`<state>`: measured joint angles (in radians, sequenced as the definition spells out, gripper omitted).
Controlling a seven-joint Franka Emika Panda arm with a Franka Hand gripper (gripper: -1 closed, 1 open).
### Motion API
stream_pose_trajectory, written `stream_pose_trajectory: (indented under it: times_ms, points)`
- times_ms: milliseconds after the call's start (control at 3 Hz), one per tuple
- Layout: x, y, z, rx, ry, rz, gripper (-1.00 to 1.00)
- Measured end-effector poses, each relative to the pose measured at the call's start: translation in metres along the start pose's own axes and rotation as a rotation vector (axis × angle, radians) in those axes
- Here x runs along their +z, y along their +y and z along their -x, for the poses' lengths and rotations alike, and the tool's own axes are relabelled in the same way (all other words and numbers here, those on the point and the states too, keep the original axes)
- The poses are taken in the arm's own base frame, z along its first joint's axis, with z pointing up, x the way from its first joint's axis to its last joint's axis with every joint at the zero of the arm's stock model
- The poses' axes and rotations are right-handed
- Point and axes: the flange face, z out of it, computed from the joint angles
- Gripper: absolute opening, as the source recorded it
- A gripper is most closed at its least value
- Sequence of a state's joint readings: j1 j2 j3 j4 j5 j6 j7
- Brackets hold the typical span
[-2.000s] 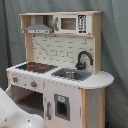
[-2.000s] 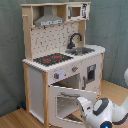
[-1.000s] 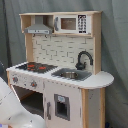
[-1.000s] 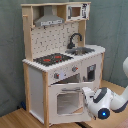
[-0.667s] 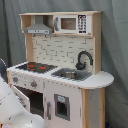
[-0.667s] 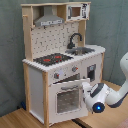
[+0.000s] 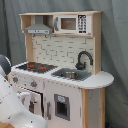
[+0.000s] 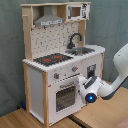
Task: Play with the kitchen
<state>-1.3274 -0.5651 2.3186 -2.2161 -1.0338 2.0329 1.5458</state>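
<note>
The kitchen (image 7: 60, 65) is a tall light-wood and white toy with a black-red stovetop (image 7: 34, 66), a black faucet (image 7: 84, 59) over the sink (image 7: 70, 75), a grey hood (image 7: 39, 27) and a small microwave (image 7: 72, 23). In the second exterior view the kitchen (image 8: 55, 55) stands at the left and its windowed oven door (image 8: 65, 95) is up against the front. My gripper (image 8: 82, 86) is at the door's right edge, just under the knobs (image 8: 74, 69). In the first exterior view my white arm (image 7: 12, 107) covers the lower left and the gripper shows in front of the oven door.
The kitchen stands on a wooden tabletop (image 8: 105, 112). A grey-green curtain (image 8: 10, 60) hangs behind it. My arm reaches in from the second exterior view's right, over the tabletop.
The oven door hung open two seconds ago and has swung up against the kitchen front. My gripper moved in with it, up and toward the kitchen.
</note>
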Motion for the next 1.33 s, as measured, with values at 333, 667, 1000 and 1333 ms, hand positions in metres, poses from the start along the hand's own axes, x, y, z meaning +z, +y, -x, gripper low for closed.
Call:
stream_pose_trajectory:
  times_ms: [333,667,1000,1333]
  points:
    - [0.016,0.004,-0.016,0.005,0.031,-0.035,1.0]
    - [-0.043,-0.007,-0.027,-0.004,0.138,-0.126,1.0]
    - [-0.073,-0.006,-0.02,-0.06,0.197,-0.093,1.0]
    - [-0.092,-0.002,-0.014,-0.159,0.241,-0.051,1.0]
